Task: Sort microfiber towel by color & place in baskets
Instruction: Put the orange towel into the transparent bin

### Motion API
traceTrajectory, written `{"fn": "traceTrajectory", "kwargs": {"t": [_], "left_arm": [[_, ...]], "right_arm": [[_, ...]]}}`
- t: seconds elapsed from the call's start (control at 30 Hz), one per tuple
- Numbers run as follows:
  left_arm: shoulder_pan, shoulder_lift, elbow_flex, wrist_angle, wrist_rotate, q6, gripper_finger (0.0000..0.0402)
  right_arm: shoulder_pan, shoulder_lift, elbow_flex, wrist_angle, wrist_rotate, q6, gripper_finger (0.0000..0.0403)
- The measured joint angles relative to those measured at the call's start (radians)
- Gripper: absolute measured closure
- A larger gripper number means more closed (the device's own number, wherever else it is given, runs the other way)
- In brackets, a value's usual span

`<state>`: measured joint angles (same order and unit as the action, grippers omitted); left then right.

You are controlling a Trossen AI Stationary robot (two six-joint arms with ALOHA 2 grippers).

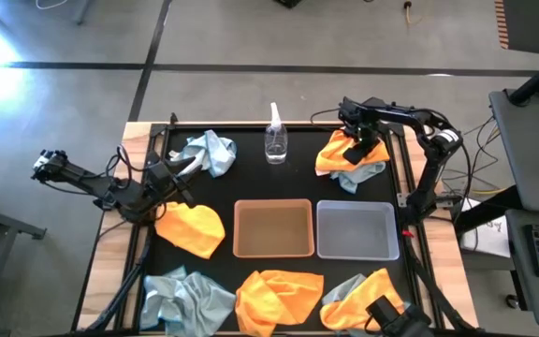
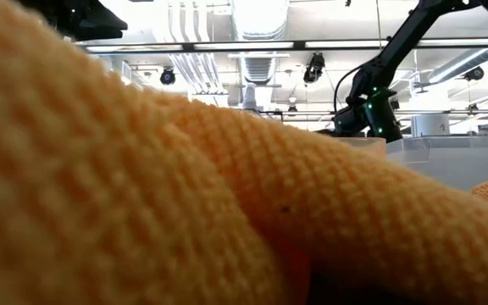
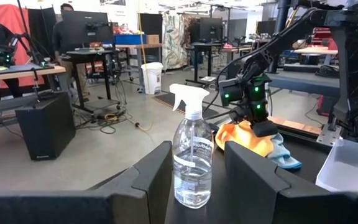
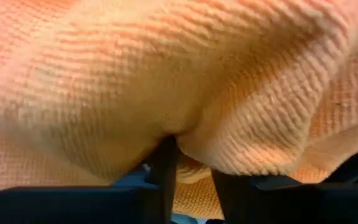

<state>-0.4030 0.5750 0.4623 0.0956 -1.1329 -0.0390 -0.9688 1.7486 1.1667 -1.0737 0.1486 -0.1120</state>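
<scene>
While the right gripper [image 1: 361,147] pinched an orange towel [image 1: 339,153] at the desk's far right corner, fingers buried in folds, left gripper [image 1: 187,167] open near the far left, both baskets [image 1: 272,227] mid-desk.

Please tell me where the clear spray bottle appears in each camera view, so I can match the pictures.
High view: the spray bottle stands at the far edge of the mat, centre.
Low view: upper centre, only its white spray head showing above an orange towel.
Left wrist view: centre, upright, between the left tool's fingers.
Right wrist view: not in it.
Shared landmark: the right tool on the far orange towel.
</scene>
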Motion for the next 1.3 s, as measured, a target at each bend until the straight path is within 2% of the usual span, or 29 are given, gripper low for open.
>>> {"fn": "traceTrajectory", "kwargs": {"t": [0.17,0.23,0.67,1.17,1.3], "left_arm": [[0.000,0.000,0.000,0.000,0.000,-0.001,0.0269],[0.000,0.000,0.000,0.000,0.000,-0.001,0.0269],[0.000,0.000,0.000,0.000,0.000,-0.006,0.0269],[0.000,0.000,0.000,0.000,0.000,-0.005,0.0269],[0.000,0.000,0.000,0.000,0.000,-0.005,0.0269]], "right_arm": [[0.000,-0.010,0.000,-0.001,0.000,0.005,0.0384],[0.000,-0.011,0.000,-0.001,0.000,0.010,0.0390],[0.000,-0.057,0.000,-0.024,0.000,0.009,0.0394],[0.000,-0.342,0.001,-0.018,-0.003,0.033,0.0394],[0.000,-0.423,0.001,-0.010,-0.043,0.060,0.0394]]}}
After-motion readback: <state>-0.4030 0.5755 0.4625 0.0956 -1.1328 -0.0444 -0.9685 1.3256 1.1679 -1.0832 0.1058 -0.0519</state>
